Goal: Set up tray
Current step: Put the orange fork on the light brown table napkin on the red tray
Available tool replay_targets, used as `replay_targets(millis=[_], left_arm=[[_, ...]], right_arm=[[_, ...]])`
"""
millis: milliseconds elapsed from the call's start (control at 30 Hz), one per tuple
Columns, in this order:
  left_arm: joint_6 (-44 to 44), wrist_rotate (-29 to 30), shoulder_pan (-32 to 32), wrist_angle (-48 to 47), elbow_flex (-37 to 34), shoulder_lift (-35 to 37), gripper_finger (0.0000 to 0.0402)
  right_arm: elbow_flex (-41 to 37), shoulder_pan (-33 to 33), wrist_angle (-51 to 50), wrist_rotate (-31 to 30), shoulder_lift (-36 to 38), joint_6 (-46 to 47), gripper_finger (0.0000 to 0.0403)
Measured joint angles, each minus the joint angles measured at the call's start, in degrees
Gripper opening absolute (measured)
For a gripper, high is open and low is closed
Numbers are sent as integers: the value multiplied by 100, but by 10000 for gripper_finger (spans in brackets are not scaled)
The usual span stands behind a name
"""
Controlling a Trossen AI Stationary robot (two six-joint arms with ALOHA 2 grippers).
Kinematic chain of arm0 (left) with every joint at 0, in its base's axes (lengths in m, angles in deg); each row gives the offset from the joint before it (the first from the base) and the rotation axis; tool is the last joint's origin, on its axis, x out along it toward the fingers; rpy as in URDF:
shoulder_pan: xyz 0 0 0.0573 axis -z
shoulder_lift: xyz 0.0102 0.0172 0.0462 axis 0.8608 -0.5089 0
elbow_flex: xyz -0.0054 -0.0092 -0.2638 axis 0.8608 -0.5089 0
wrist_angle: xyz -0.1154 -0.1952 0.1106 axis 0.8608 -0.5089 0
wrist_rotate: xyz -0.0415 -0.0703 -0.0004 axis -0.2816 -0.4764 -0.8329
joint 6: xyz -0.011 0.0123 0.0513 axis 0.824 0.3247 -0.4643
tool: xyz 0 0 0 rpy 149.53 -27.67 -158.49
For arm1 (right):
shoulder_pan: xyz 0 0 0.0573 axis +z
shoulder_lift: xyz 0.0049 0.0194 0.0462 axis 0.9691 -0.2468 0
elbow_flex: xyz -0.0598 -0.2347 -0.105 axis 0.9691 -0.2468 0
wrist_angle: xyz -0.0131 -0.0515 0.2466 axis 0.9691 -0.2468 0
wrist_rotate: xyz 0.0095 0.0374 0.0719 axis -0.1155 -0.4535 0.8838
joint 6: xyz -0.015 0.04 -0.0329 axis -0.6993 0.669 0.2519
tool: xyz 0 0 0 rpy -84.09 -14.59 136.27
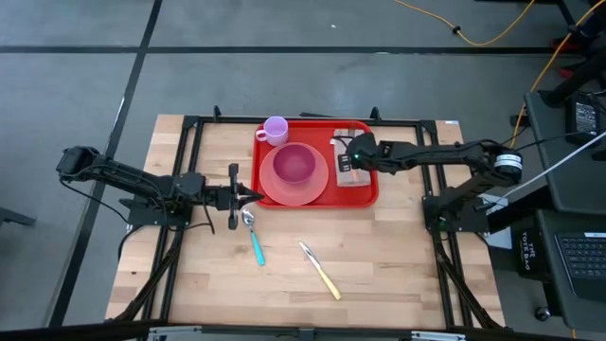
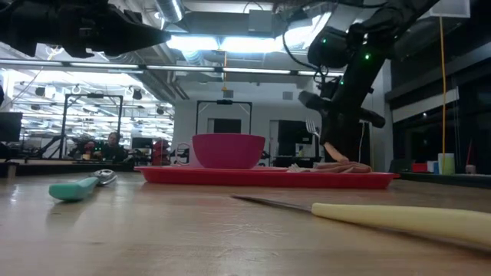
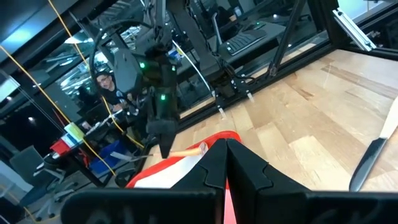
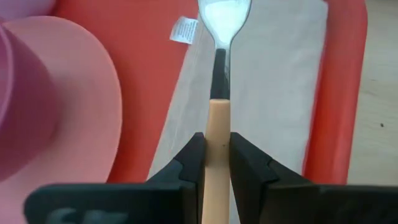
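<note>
On the worktop's left, the left gripper (image 1: 254,197) is hovering with jaws closed empty beside the large red rimmed plastic tray (image 1: 365,194), seemingly light, stiff, best gripped by its rim, while the right gripper (image 4: 217,163) is pinching a peach-handled fork (image 4: 219,93) above it.

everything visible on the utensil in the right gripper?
It is a fork: a peach handle that looks like plastic, a short dark neck, then a shiny metal head whose tine tips are cut off in the right wrist view. The right gripper is shut on the handle, a finger on each side. The fork hangs over a pale napkin lying in the right part of the red tray, beside the pink plate. Whether it touches the napkin cannot be told.
</note>
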Motion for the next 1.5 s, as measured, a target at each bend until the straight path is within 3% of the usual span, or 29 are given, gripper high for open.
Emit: replay_targets(millis=[200,767,1500], left_arm=[[0,0,0,92,0,-2,4],[-111,0,0,116,0,0,4],[-236,-1,0,412,0,0,4]], right_arm=[[0,-225,16,27,-183,165,56],[0,-324,19,805,-453,598,56],[0,-326,6,581,-453,695,56]])
